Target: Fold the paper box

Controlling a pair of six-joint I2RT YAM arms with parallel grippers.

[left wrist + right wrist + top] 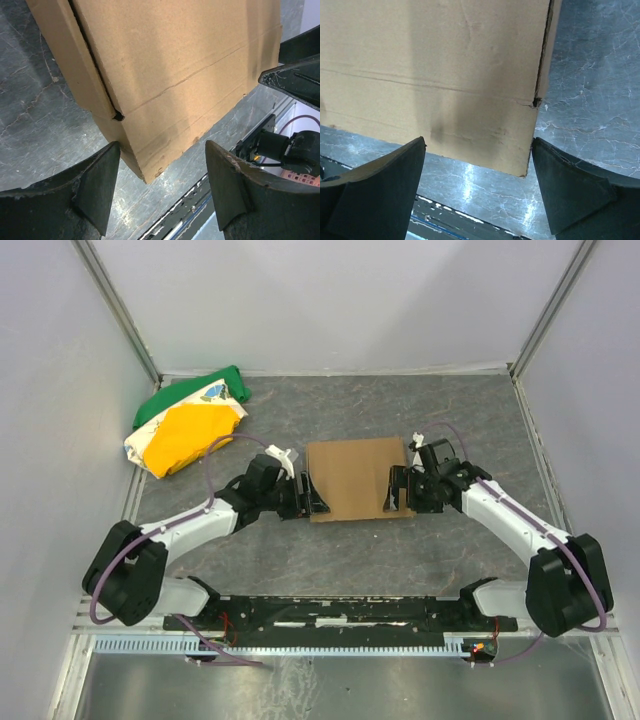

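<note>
I judge box [357, 478], centre frame, light, stiff card. Spread, empty: left pincer [312, 496], right pincer [396, 490]. I'd pinch end flaps.

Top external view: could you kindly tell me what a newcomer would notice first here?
A brown paper box lies in the middle of the table, with the left fingers and right fingers open at its two ends. A green, yellow and white cloth bundle sits in the far left corner.
</note>
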